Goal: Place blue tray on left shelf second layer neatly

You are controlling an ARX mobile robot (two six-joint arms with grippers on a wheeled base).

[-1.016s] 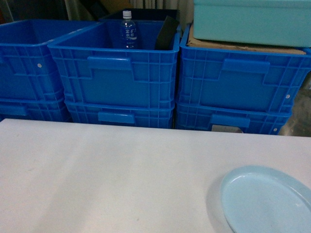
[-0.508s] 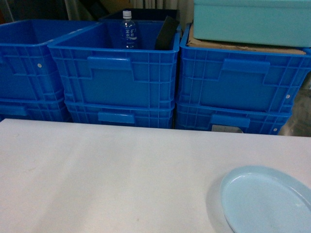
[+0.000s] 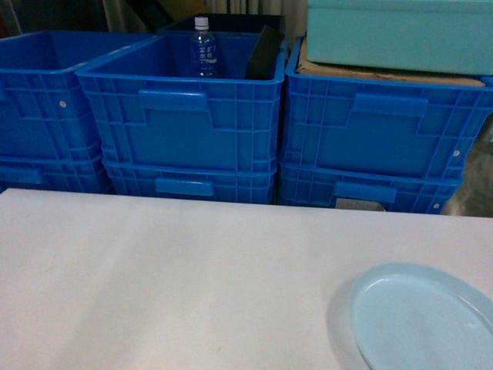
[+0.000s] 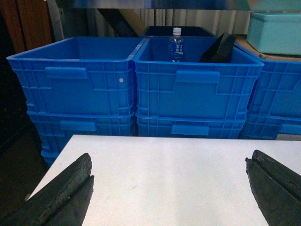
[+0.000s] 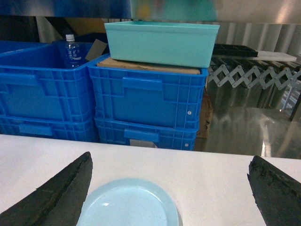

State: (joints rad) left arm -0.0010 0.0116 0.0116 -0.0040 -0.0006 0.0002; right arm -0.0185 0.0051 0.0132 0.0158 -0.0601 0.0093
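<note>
The blue tray [image 3: 422,320], a pale round dish, lies flat on the white table [image 3: 192,277] at the near right. In the right wrist view the blue tray [image 5: 129,205] sits below and left of centre, close to the left finger [image 5: 61,197]. My right gripper [image 5: 171,159] is wide open and holds nothing. Over bare table near its left edge, my left gripper [image 4: 169,160] is open and empty too. Of the left shelf I see nothing. Neither gripper appears in the head view.
Stacked dark-blue crates [image 3: 181,116] line the far side of the table. One holds a water bottle [image 3: 202,48]. A teal tub [image 3: 400,35] rests on cardboard atop the right stack. At the right, a folding metal gate [image 5: 254,77] stands by a reflective floor.
</note>
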